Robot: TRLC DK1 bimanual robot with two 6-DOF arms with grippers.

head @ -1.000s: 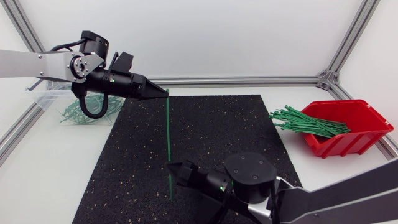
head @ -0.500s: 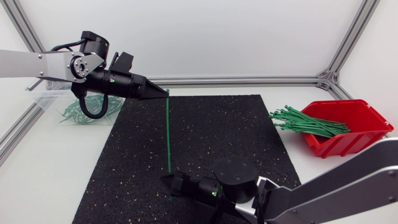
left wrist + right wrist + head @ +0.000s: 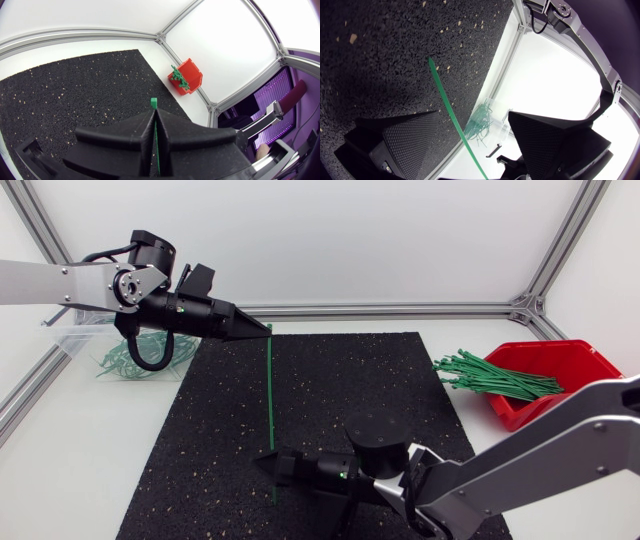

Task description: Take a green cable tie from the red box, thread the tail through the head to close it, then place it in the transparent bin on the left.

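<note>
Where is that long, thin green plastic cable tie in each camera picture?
Head view: the green cable tie extends from the left gripper over the black speckled rubber mat.
Left wrist view: its head pokes out between the shut fingers.
Right wrist view: its tail runs between the right gripper's open fingers.
Shared landmark: that mat.

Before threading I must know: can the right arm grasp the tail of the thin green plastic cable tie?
Probably yes: the green cable tie passes between the open fingers of the right gripper, unobstructed; the left gripper holds its head end.
</note>
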